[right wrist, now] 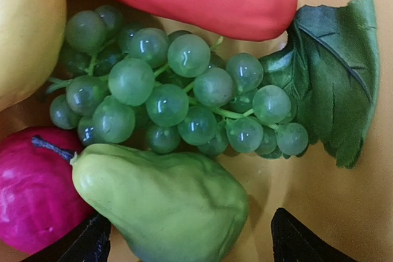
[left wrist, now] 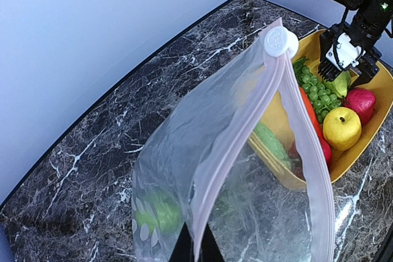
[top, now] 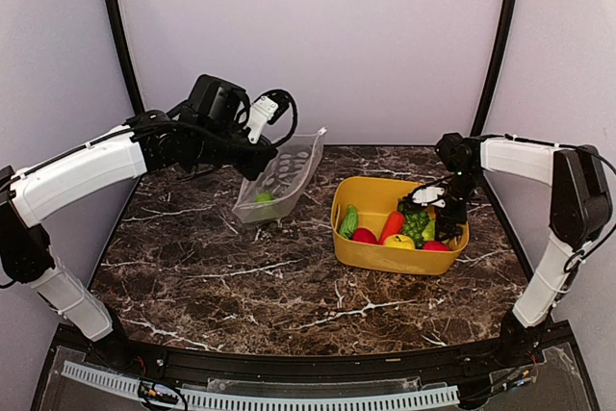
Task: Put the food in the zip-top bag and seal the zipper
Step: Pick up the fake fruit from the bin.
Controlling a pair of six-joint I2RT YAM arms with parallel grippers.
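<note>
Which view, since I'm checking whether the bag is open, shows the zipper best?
Left wrist: the zipper runs close across the frame, strips parted, slider at the far end. Top external shows the zip-top bag small, its zipper barely traceable. Right wrist shows none.

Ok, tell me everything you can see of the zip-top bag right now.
The zip-top bag is clear, floppy plastic printed with pale dots. Its mouth gapes open, the pinkish zipper strips parted, the white slider at the far end. The left gripper pinches one mouth edge, holding the bag tilted up beside the yellow basket. One green food piece lies inside.
</note>
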